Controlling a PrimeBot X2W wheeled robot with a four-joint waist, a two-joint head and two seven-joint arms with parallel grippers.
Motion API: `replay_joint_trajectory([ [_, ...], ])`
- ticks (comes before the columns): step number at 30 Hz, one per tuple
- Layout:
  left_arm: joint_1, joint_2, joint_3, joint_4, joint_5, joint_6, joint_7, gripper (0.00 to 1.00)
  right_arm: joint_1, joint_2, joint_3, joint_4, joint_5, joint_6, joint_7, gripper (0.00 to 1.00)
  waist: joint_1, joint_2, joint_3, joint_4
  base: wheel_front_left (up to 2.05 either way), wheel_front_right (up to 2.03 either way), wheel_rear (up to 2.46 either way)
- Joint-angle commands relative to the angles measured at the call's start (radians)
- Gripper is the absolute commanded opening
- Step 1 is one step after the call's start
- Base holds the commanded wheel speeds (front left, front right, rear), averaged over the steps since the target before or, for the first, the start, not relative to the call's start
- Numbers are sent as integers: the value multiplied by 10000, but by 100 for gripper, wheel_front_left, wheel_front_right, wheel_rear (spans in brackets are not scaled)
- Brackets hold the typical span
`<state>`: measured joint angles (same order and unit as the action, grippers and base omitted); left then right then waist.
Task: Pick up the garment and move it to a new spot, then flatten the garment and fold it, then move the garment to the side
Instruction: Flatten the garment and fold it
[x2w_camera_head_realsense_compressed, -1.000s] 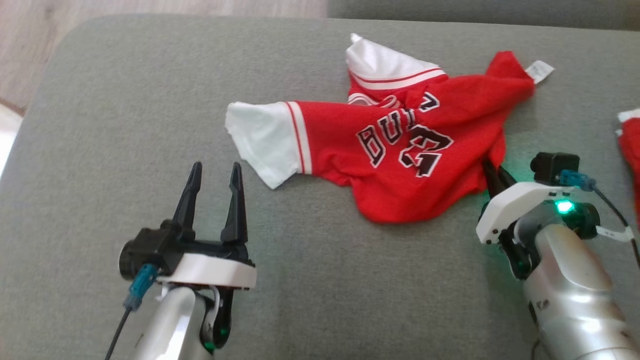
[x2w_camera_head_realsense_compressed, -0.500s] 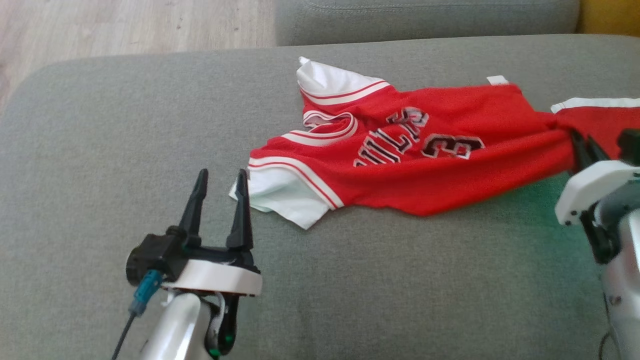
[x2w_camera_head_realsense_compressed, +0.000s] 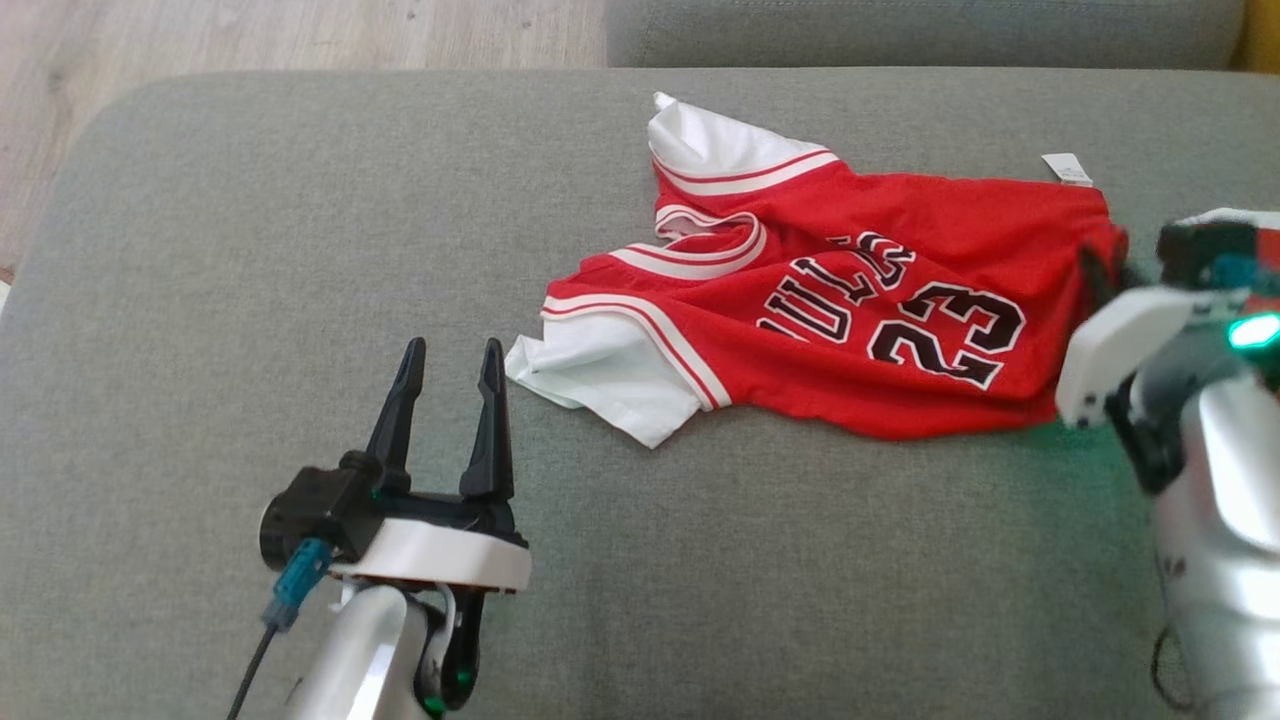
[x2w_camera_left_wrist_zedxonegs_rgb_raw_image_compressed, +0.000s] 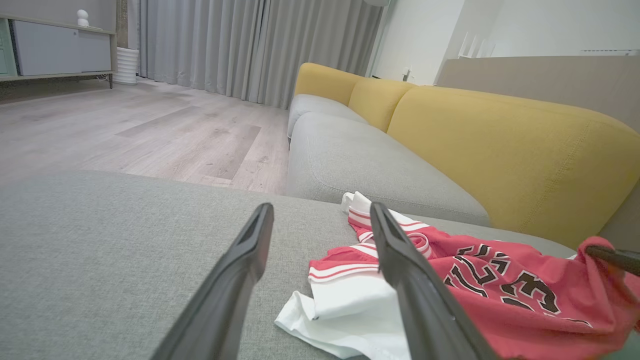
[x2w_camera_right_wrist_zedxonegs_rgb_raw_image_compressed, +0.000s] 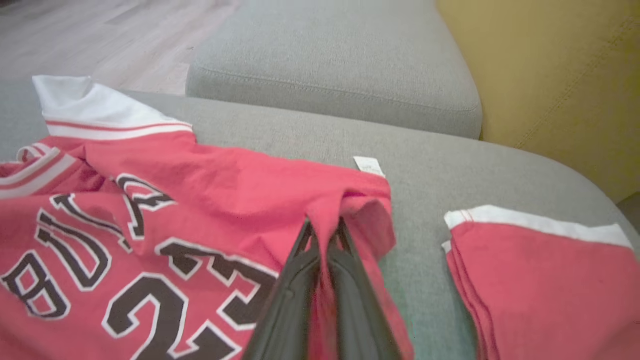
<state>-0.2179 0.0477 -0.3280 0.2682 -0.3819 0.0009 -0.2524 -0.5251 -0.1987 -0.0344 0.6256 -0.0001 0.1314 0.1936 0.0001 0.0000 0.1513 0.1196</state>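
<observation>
The garment (x2w_camera_head_realsense_compressed: 850, 300), a red jersey with white sleeves and the black number 23, lies spread across the grey sofa cushion (x2w_camera_head_realsense_compressed: 300, 200). My right gripper (x2w_camera_head_realsense_compressed: 1095, 270) is at its right edge. In the right wrist view its fingertips (x2w_camera_right_wrist_zedxonegs_rgb_raw_image_compressed: 322, 225) are pinched together on a fold of the garment's (x2w_camera_right_wrist_zedxonegs_rgb_raw_image_compressed: 175, 200) red hem, by the white tag (x2w_camera_right_wrist_zedxonegs_rgb_raw_image_compressed: 369, 165). My left gripper (x2w_camera_head_realsense_compressed: 450, 350) stands open over the cushion, just left of the white sleeve (x2w_camera_head_realsense_compressed: 600, 375), holding nothing. In the left wrist view the garment (x2w_camera_left_wrist_zedxonegs_rgb_raw_image_compressed: 500, 290) lies beyond and right of the left gripper (x2w_camera_left_wrist_zedxonegs_rgb_raw_image_compressed: 320, 207).
A second red and white garment (x2w_camera_right_wrist_zedxonegs_rgb_raw_image_compressed: 540, 280) lies folded on the cushion to the right of my right gripper. A yellow backrest (x2w_camera_left_wrist_zedxonegs_rgb_raw_image_compressed: 500, 150) runs along the sofa's far side. Another grey cushion (x2w_camera_head_realsense_compressed: 900, 30) adjoins at the back, with wooden floor (x2w_camera_head_realsense_compressed: 250, 35) beyond the left edge.
The right gripper has dragged the jersey's hem to the right, stretching the crumpled garment out flatter so the number reads clearly. The head camera shifted. The left gripper stayed open in place.
</observation>
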Motion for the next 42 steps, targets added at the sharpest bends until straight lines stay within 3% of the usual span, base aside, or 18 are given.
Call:
replay_joint_trajectory([
  [1,-316,26,255,-311,-75,71,-93,100,-512,-122,207,-261,3,-7,-195,100,-1,0,-1,-23,0,0,0],
  [7,-330,26,353,-361,-111,126,-93,100,-1094,-418,201,-353,505,-7,-1544,100,-1,0,-42,-389,0,0,0],
  [14,-281,26,431,-440,-99,161,-93,100,-113,-676,-17,-1755,1484,-7,-2747,100,-1,0,-112,-900,0,0,0],
  [21,-255,26,555,-358,-60,78,-93,100,2116,168,-105,-3608,2129,-7,-3408,100,-1,0,-150,-1279,0,0,0],
  [27,-212,26,470,-115,-40,28,-93,100,3257,811,143,-4156,2348,-7,-3588,100,-1,0,-143,-1468,0,0,0],
  [34,-513,146,596,1092,440,381,-92,100,3281,990,368,-4417,2341,-7,-3547,100,-1,0,-5,-1703,0,0,0],
  [42,-1560,910,269,3210,1235,679,695,100,3268,1027,444,-4455,2403,-7,-3562,100,-1,0,305,-1941,0,0,0],
])
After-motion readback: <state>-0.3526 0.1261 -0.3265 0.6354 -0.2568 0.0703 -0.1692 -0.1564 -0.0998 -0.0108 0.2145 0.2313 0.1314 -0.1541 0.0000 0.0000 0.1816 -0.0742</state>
